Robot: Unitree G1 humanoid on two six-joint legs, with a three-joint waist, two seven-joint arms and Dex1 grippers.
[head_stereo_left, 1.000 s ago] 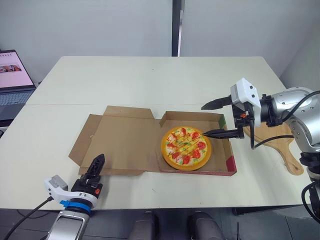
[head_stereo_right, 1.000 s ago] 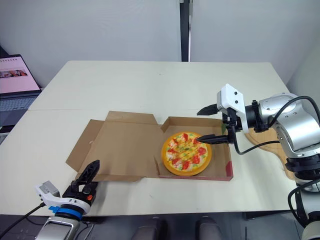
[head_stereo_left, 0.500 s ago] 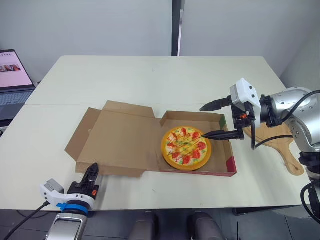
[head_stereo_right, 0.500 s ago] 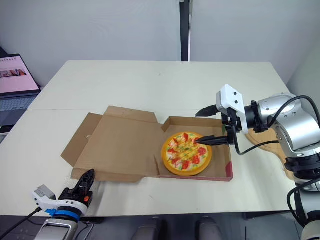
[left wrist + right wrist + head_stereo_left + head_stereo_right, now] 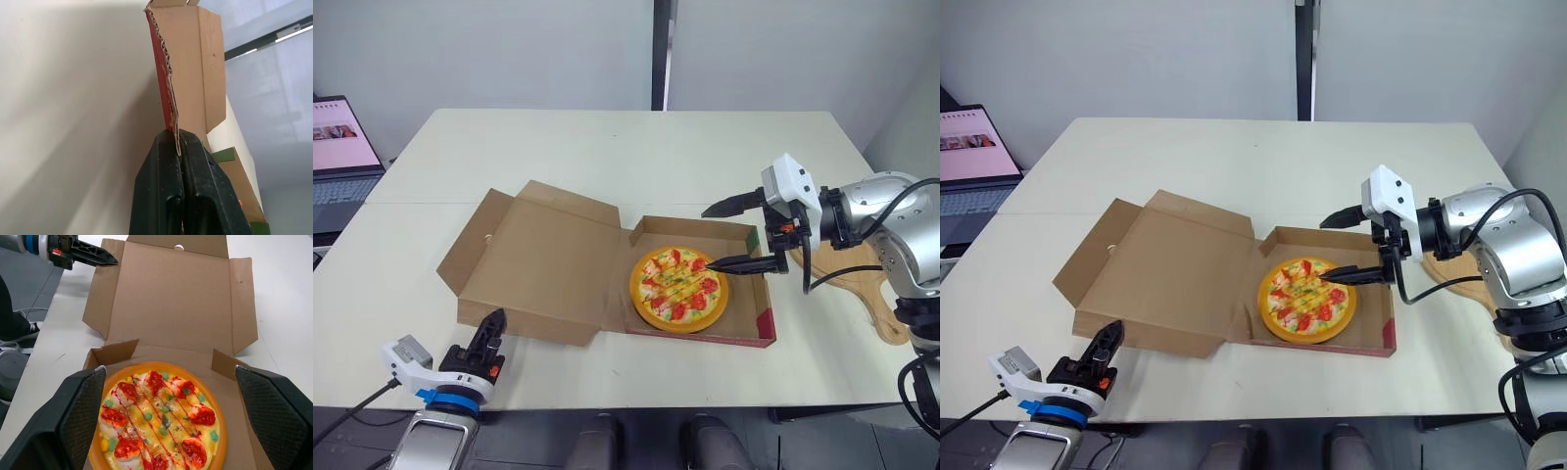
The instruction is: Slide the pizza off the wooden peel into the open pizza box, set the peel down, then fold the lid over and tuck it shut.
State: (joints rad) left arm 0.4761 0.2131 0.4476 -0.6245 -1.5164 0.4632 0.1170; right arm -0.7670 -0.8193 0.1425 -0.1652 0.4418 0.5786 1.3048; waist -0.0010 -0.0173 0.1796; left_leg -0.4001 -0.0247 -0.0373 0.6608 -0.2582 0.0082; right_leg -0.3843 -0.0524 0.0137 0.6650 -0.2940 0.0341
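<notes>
The pizza (image 5: pixel 678 289) lies in the right half of the open cardboard box (image 5: pixel 744 333). The lid (image 5: pixel 538 259) stands tilted up off the table on the left. My left gripper (image 5: pixel 493 328) is at the lid's near left edge; in the left wrist view its fingers (image 5: pixel 161 186) are pressed together on the corrugated edge of the lid (image 5: pixel 188 73). My right gripper (image 5: pixel 709 238) hangs open over the box's right side, one finger just above the pizza's right rim. The wooden peel (image 5: pixel 867 289) lies on the table to the right, partly under my right arm.
An open laptop (image 5: pixel 337 166) stands at the far left beyond the table. The table (image 5: pixel 607 157) stretches bare behind the box. The box's near wall sits close to the table's front edge.
My left gripper has shut on the lid's near edge and risen a little. The lid has risen from flat to tilted. The right arm has barely moved.
</notes>
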